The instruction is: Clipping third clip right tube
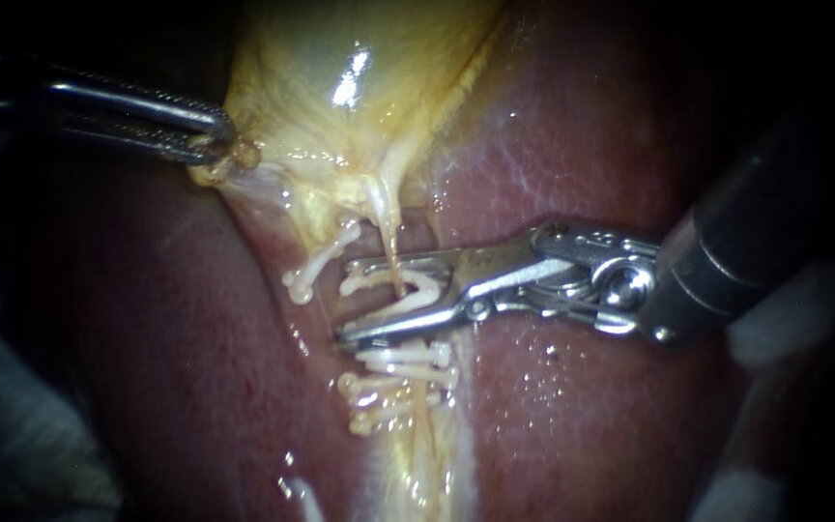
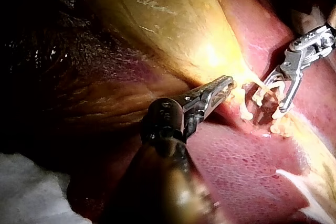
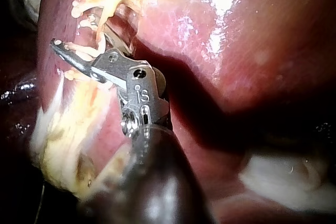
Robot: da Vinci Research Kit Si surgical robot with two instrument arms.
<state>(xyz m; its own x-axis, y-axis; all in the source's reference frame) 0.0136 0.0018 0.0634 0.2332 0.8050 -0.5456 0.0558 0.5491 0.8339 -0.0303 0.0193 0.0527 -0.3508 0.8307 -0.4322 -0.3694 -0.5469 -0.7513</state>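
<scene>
A thin pale tube [image 1: 390, 246] runs down from the yellow gallbladder [image 1: 340, 87]. My right instrument [image 1: 347, 301] comes in from the right. Its jaws stand apart around this tube and hold a white open clip [image 1: 417, 288] that straddles it. Below the jaws, two white clips [image 1: 408, 358] sit across the same tube. One more clip [image 1: 313, 269] sits on the strand to the left. My left instrument [image 1: 216, 143] is shut on the gallbladder's edge at the upper left. In the right wrist view the right instrument [image 3: 79, 43] reaches the tube [image 3: 98, 34].
Dark red liver [image 1: 582, 406] lies on both sides of the pale strip that bears the clips. Further white clip ends [image 1: 369, 420] show lower on that strip. White gauze [image 2: 31, 192] lies beside the left instrument's shaft [image 2: 168, 161].
</scene>
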